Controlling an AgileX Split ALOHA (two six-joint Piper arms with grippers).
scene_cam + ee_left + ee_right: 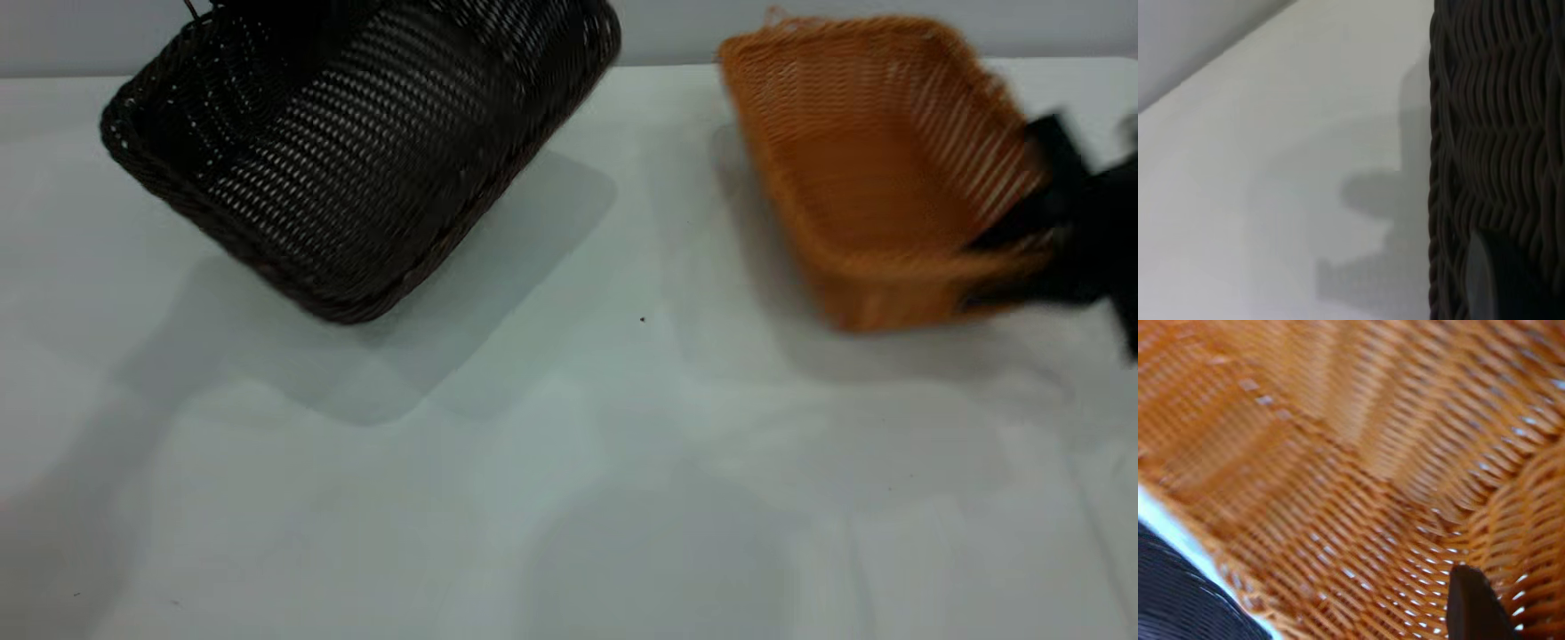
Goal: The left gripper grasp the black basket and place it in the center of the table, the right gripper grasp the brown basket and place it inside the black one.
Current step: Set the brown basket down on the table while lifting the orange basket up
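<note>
The black basket (356, 160) hangs tilted above the table (569, 462) at the back left, its opening toward the camera and its shadow on the tabletop below. My left gripper is at its far rim; one finger (1485, 280) lies against the basket's woven wall (1498, 120). The brown basket (871, 169) is at the back right, tipped up on its right side. My right gripper (1036, 227) clamps its front wall near the right corner, one finger (1475, 607) inside against the orange weave (1338, 453). The black basket also shows in the right wrist view (1178, 600).
The white tabletop runs wide and bare from the baskets to the front edge. A pale wall (676, 27) stands right behind the table's far edge. A tiny dark speck (642, 319) lies near the middle.
</note>
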